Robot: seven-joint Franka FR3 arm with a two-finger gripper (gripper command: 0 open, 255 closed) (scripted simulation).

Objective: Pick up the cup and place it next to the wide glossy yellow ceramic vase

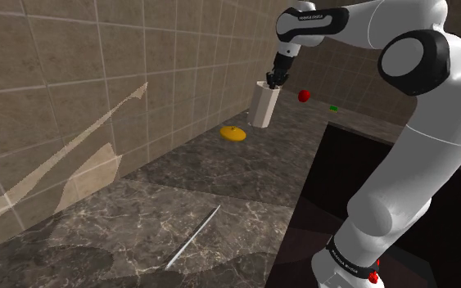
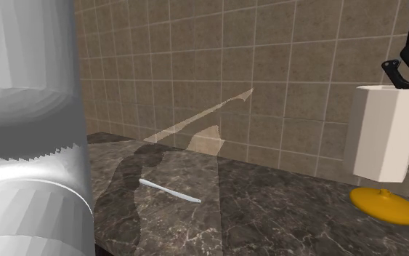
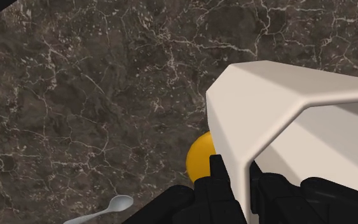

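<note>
A tall off-white cup with angular sides hangs in the air above the dark marble counter. My gripper is shut on its rim, one finger inside and one outside. In the wrist view the fingers clasp the cup's wall, with the gripper just above it. A low, wide yellow vase sits on the counter close by. In the second exterior view the cup hangs just over the vase, below the gripper.
A white spoon lies on the counter, nearer the stand. Tiled walls bound the counter. A dark sunken area opens beside the arm. A small red ball lies beyond. A large grey cylinder stands in the second exterior view's left foreground.
</note>
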